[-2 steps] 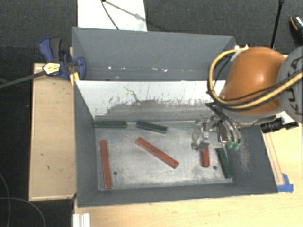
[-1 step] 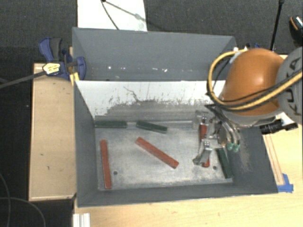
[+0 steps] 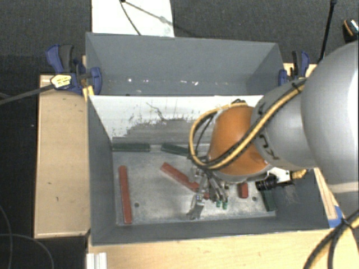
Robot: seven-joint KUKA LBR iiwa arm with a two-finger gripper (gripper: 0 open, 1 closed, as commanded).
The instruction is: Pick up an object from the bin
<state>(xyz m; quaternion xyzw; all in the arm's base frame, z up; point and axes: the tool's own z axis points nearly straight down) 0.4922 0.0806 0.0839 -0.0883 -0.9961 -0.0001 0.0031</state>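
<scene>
Probably the slim red stick (image 3: 178, 175), perhaps plastic, was light, stiff and rather smooth, so a hold across its middle seemed best. It lay slantwise near the middle of the grey metal bin (image 3: 151, 198). The gripper (image 3: 195, 207) hung just beside its lower end; whether it was spread or pressed together, I could not tell. A short red piece (image 3: 242, 190) lay near on the right. A second red stick (image 3: 124, 195) on the left and two dark green sticks (image 3: 130, 147) at the back were well apart.

we see a dull grey metal bin (image 3: 101, 167), scratched inside, and a long red stick (image 3: 124, 195) that looks matt.
</scene>
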